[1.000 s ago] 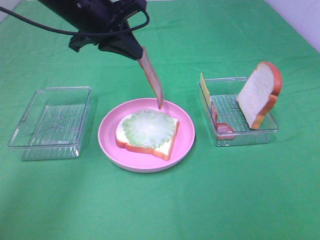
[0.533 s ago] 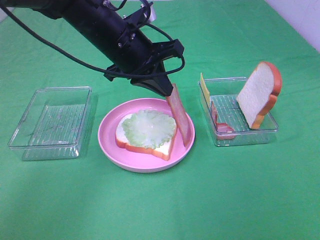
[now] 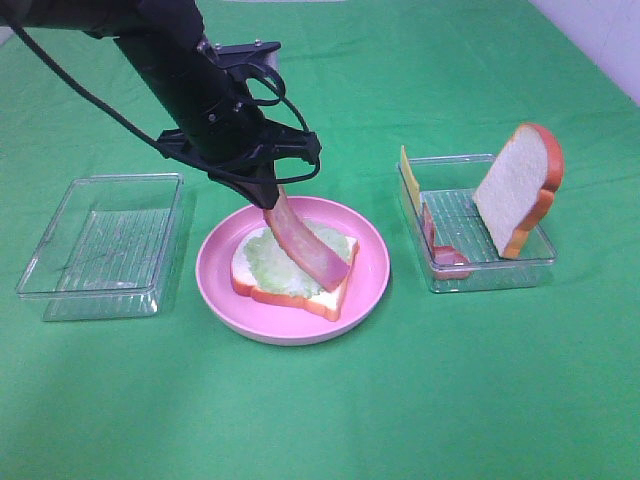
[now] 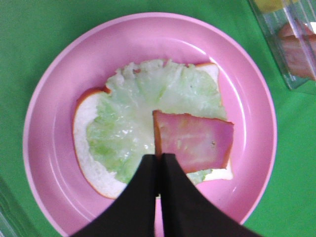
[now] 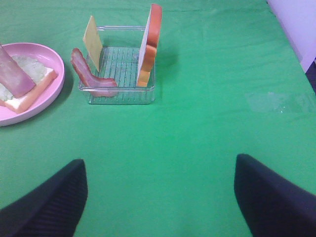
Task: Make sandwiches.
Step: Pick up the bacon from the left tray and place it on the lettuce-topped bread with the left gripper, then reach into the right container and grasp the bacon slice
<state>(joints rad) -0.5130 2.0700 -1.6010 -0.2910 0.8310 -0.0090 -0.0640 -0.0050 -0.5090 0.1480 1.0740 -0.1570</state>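
A bread slice (image 3: 290, 297) topped with pale green lettuce (image 3: 265, 260) lies on the round pink plate (image 3: 215, 270). My left gripper (image 3: 268, 200) is shut on the top end of a pink bacon strip (image 3: 308, 248), whose lower end rests slanted on the lettuce. The left wrist view shows the shut gripper (image 4: 158, 163), the bacon (image 4: 195, 140), the lettuce (image 4: 128, 118) and the bread (image 4: 86, 133). A second bread slice (image 3: 518, 190), a yellow cheese square (image 3: 408, 178) and another bacon strip (image 3: 440, 250) stand in the right tray. My right gripper (image 5: 160, 197) is open above bare cloth.
The right clear tray (image 3: 490, 275) stands right of the plate; it also shows in the right wrist view (image 5: 118, 94). An empty clear tray (image 3: 100, 245) stands left of the plate. A green cloth (image 3: 400, 400) covers the table.
My left gripper swung from behind the plate to its right side, then back left and down, so the hanging bacon strip now leans onto the lettuce.
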